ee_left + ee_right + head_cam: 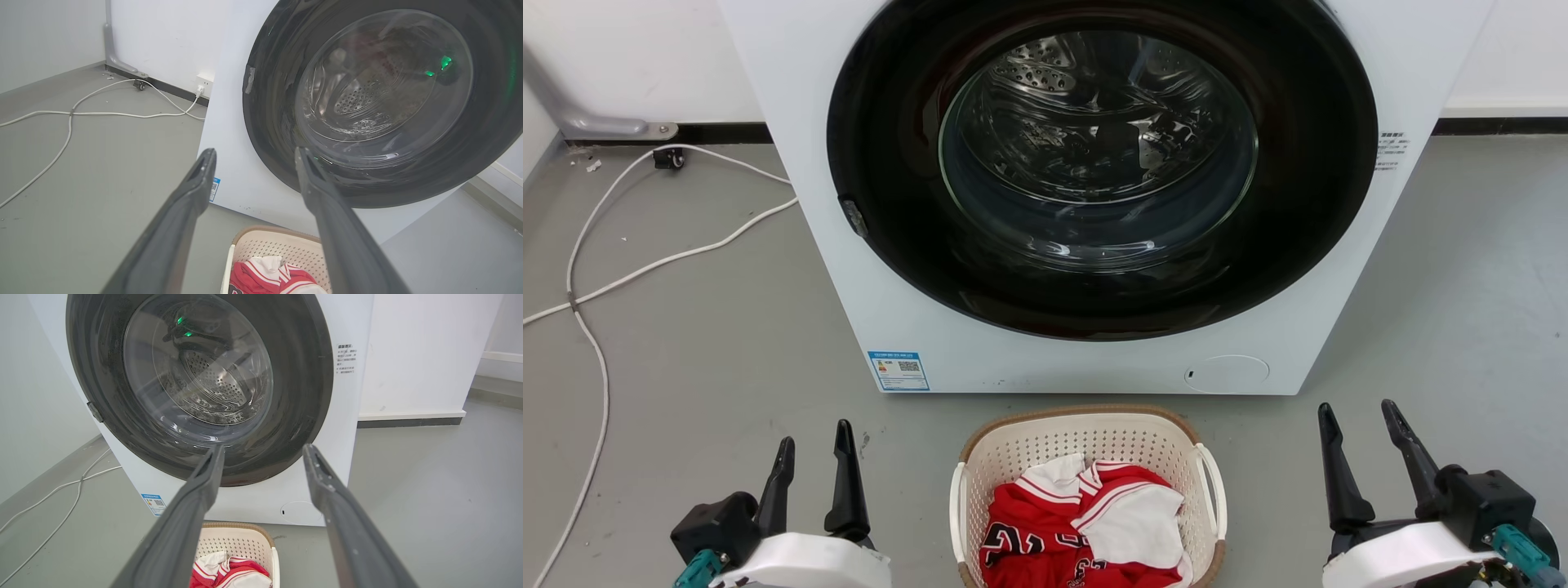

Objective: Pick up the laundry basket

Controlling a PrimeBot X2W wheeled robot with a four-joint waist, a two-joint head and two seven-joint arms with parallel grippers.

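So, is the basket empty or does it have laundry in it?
Loaded, not empty: the laundry basket holds a crumpled red-and-white garment in its bottom; its perforated far wall above shows bare.

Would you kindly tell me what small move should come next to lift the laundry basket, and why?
Probably lower the left hand toward the left handle and the right hand toward the right handle: both hands are open and flank the laundry basket without touching it.
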